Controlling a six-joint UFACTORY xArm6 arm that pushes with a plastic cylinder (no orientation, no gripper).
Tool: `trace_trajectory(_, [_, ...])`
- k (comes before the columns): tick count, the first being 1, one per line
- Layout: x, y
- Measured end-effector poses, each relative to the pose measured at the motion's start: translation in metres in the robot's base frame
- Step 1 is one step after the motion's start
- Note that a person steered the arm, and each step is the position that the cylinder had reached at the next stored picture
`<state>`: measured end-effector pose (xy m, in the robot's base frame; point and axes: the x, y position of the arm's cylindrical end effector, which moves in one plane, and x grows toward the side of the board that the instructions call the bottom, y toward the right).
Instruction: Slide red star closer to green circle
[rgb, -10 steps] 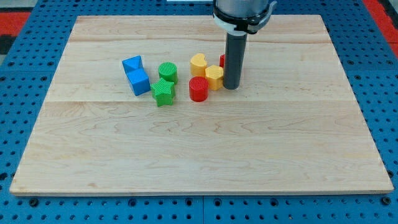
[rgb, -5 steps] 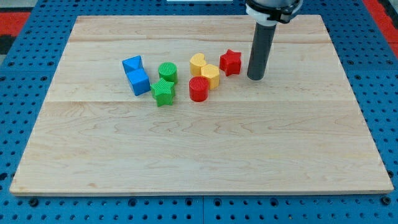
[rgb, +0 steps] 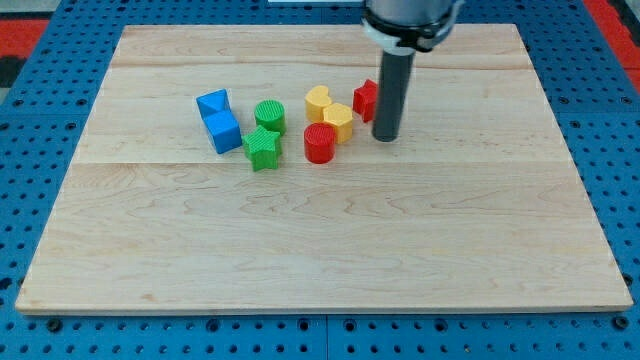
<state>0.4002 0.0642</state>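
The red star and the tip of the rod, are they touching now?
Cannot tell. In the camera view the rod covers the right part of the red star, and my tip sits lower, so neither contact nor gap shows.

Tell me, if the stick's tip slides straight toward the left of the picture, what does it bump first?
Probably the yellow block: my tip sits just right of it, with the red star slightly farther up. Depth is hard to judge.

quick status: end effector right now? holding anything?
No claw on this arm, only a rod: my tip holds nothing.
It sits on the board at the red star block's right side, partly covering it; contact cannot be told.
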Motion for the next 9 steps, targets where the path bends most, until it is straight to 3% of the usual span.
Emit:
trace_trajectory(3, [-0.063,-0.023])
trace_trajectory(6, [-0.068,0.024])
trace_trajectory(8, [-0.124,0.021])
trace_trajectory(9, [-0.141,-0.014])
